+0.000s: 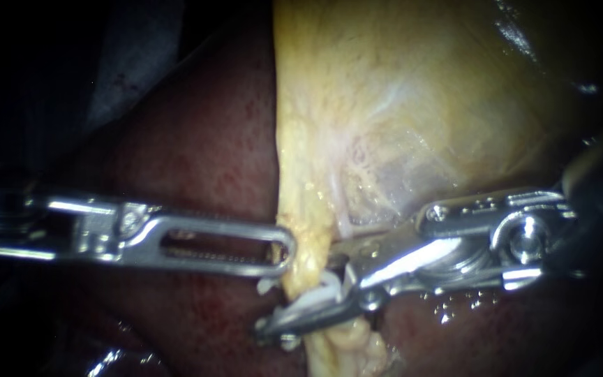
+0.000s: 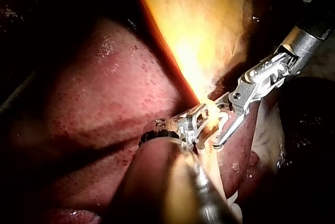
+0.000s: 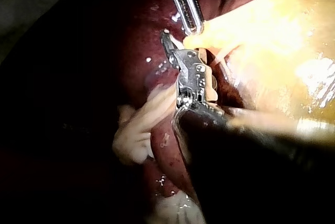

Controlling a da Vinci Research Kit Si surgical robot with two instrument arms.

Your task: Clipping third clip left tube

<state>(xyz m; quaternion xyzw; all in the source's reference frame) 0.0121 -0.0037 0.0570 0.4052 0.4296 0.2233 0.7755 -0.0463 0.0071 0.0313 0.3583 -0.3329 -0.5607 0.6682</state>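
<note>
A pale yellow tube (image 1: 306, 260) hangs down from the gallbladder (image 1: 413, 105) over the dark red liver (image 1: 204, 139). My left instrument (image 1: 284, 251) comes in level from the left, its slotted jaws shut on the tube's left edge. From the right, my right instrument (image 1: 301, 300) straddles the tube just below that grip, one jaw in front and one behind. A white clip (image 1: 315, 297) sits between these jaws around the tube. In the right wrist view the right instrument (image 3: 170, 46) lies beside the left instrument (image 3: 198, 25). The left wrist view shows the left instrument (image 2: 201, 122) on the tube.
A small white piece (image 1: 266, 285) juts from the tube just under the left jaws. Below the right jaws the tube continues as a lumpy pale cord (image 1: 347, 342). Wet liver surface (image 1: 455, 307) glistens under the right instrument's hinge.
</note>
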